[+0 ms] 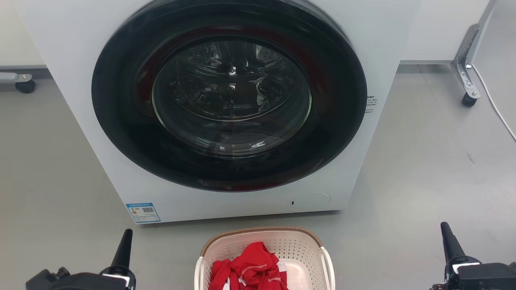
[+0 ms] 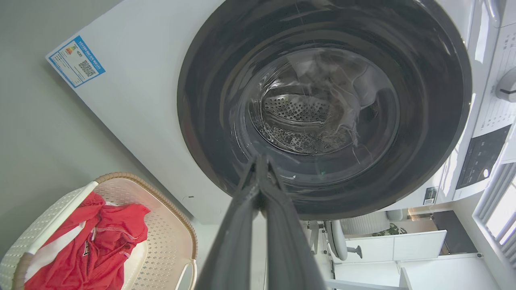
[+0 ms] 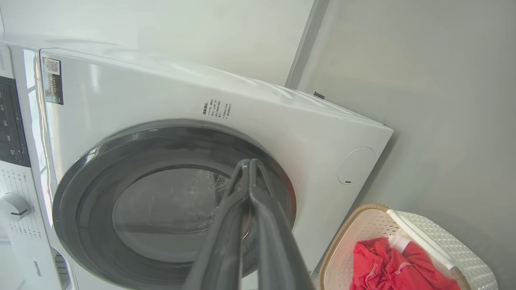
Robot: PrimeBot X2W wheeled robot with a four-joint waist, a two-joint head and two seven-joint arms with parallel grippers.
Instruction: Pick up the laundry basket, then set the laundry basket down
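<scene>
The laundry basket (image 1: 298,246) sits between the left gripper (image 1: 127,233) and right gripper (image 1: 444,226), touching neither. All 4 fingers are pressed together in pairs.

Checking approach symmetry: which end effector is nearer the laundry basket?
Left. The left end effector lies left of the laundry basket; the right end effector lies farther off, to its right.
</scene>
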